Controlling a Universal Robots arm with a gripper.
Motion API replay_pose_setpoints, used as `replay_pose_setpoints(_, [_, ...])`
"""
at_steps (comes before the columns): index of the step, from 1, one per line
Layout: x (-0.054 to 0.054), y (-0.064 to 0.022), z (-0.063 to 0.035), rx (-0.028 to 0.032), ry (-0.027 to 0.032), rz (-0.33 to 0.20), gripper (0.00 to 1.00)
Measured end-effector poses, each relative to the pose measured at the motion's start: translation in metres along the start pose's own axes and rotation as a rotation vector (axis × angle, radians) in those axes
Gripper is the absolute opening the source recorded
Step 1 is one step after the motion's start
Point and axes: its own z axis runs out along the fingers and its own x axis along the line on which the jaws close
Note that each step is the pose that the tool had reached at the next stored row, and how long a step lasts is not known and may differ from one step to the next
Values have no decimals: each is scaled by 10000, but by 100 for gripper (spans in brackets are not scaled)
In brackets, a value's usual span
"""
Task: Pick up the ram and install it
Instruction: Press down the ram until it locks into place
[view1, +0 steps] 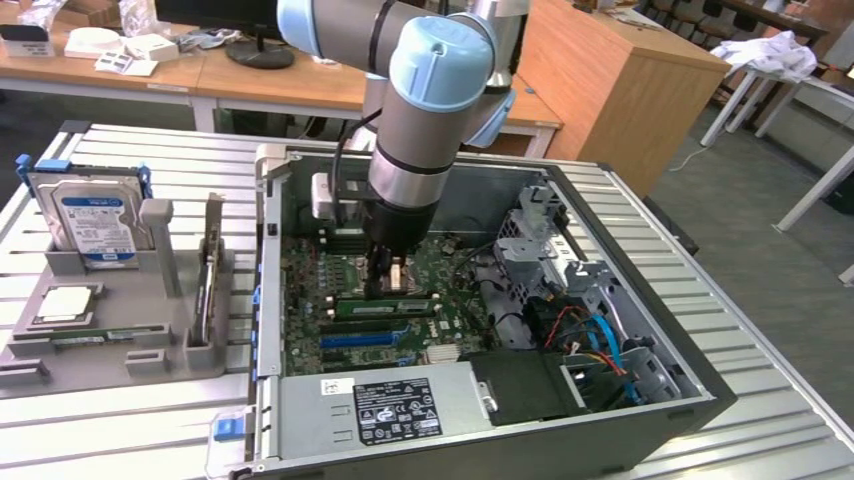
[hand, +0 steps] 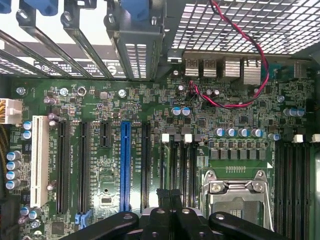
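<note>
Ram (view1: 383, 307) just below tool (view1: 387, 283)

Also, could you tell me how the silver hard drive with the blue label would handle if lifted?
The silver hard drive looks like a rigid metal box, so probably stiff and heavy for its size. Standing on edge in the grey slotted holder, it may tip once freed.

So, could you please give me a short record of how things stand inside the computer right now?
end effector: shut, low over the motherboard, at the black memory slots
ram: green stick lying along the slots just under the end effector; whether it is seated cannot be told
computer case: open, lying on its side
hard drive: upright in a grey holder, to the exterior view's left
</note>
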Motion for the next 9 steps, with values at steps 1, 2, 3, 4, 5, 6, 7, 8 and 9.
replay_pose_setpoints(1, [0, 0, 1, 1, -1, 0, 11])
replay_pose_setpoints(2, [0, 0, 2, 1, -4, 0, 11])
replay_pose_setpoints(3, [0, 0, 7, 3, -12, 0, 11])
replay_pose_setpoints(4, [0, 0, 14, 4, -15, 1, 11])
replay_pose_setpoints(5, [1, 0, 21, 3, -16, 1, 11])
replay_pose_setpoints(6, [1, 0, 26, 2, -15, 1, 11])
replay_pose_setpoints(7, [2, 0, 32, 2, -16, 0, 11])
replay_pose_setpoints(8, [2, -1, 37, 2, -15, 0, 11])
replay_pose_setpoints(9, [3, -1, 37, 1, -13, 0, 11])
